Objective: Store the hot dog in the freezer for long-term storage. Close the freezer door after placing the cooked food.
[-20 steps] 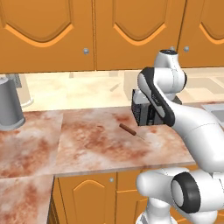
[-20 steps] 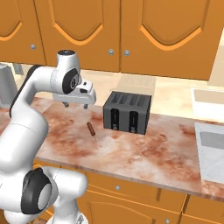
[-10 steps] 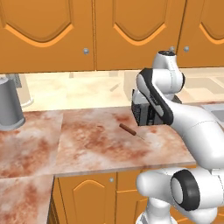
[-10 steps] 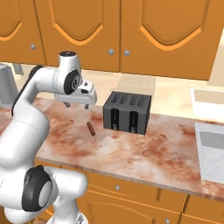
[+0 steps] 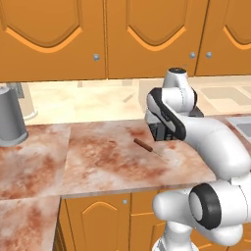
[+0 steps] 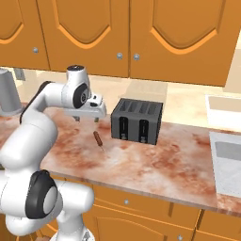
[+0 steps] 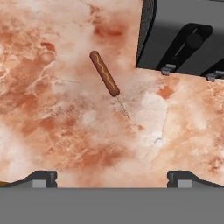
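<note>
The hot dog [image 7: 104,73], a thin reddish-brown sausage on a stick with a yellow squiggle, lies flat on the marbled counter [image 5: 98,162] just left of the toaster. It also appears as a small brown stick, the hot dog [image 5: 143,143] [image 6: 98,138]. My gripper [image 6: 86,117] hovers above the counter a little in front of the hot dog, pointing down. It is open wide, and its two dark fingertips [image 7: 41,177] have nothing between them. The freezer and its door are out of view.
A black four-slot toaster [image 6: 137,121] [image 7: 183,35] stands close to the right of the hot dog. A grey canister [image 5: 11,113] sits at the far left of the counter. A sink [image 6: 228,160] lies at the right. Orange wall cabinets [image 5: 127,34] hang above.
</note>
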